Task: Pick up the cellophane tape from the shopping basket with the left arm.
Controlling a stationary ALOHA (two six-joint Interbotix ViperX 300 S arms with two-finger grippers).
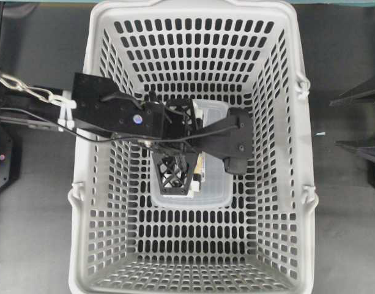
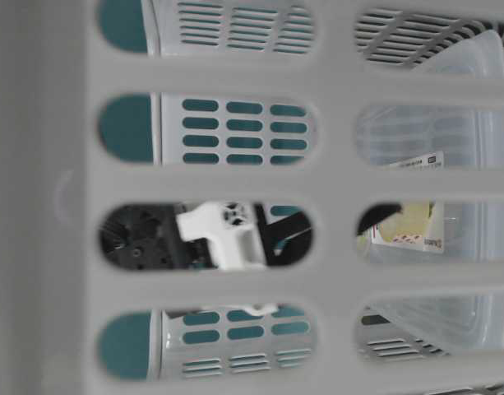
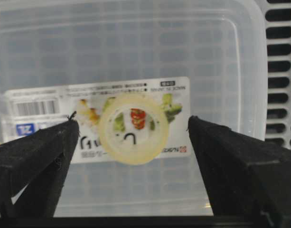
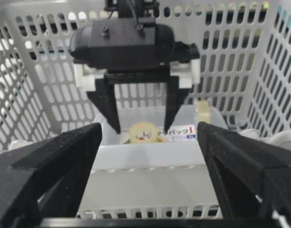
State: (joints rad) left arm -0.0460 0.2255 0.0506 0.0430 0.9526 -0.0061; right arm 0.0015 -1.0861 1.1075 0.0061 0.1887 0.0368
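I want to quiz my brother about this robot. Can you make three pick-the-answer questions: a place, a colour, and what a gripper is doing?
1. Where is the cellophane tape? A) on the clear tub B) on the floor C) on a shelf
2. What colour is the shopping basket? A) red B) light grey C) blue
3. The left gripper is: A) shut on the tape B) shut on the tub C) open

Answers: 1 A, it lies over the tub's label; 2 B, its slotted walls are grey; 3 C, its fingers stand apart either side of the tape.
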